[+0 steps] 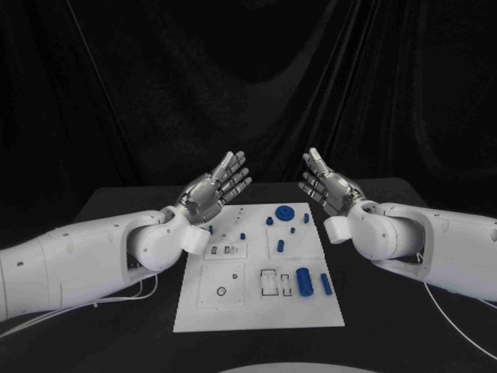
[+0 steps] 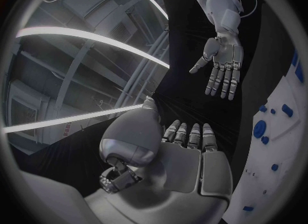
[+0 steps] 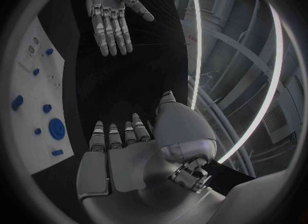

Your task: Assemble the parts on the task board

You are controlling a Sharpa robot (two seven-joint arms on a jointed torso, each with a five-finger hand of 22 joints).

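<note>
Fingers of both hands are extended and held nearly straight, lying side by side with only slight gaps; nothing is held in either. Left hand (image 1: 213,190) is raised above the far left corner of the task board (image 1: 260,311), palm turned inward toward the opposite hand, fingertips pointing up and away from the robot. Right hand (image 1: 327,186) mirrors it above the far right corner of the board, palm likewise facing inward. The two palms face each other, well apart, with the far end of the board between and below them.

Left wrist view: the left hand (image 2: 186,157) is seen from its palm side, fingers (image 2: 191,134) straight; beyond it the right hand (image 2: 221,62) shows its open palm, thumb set off to one side. Right wrist view: the right hand (image 3: 128,157) is seen from its palm side, with the left hand (image 3: 112,8) opposite, palm exposed and fingers (image 3: 112,34) straight.

White forearms slope down and outward from each wrist to the picture's edges, clear of the board. The white board lies flat in the middle of the black table (image 1: 114,206). Small blue parts rest on it: a round disc (image 1: 283,211) near the far end, several small pieces around it, and two cylinders (image 1: 304,280) lying side by side toward the near right. No part is touched by either hand.
</note>
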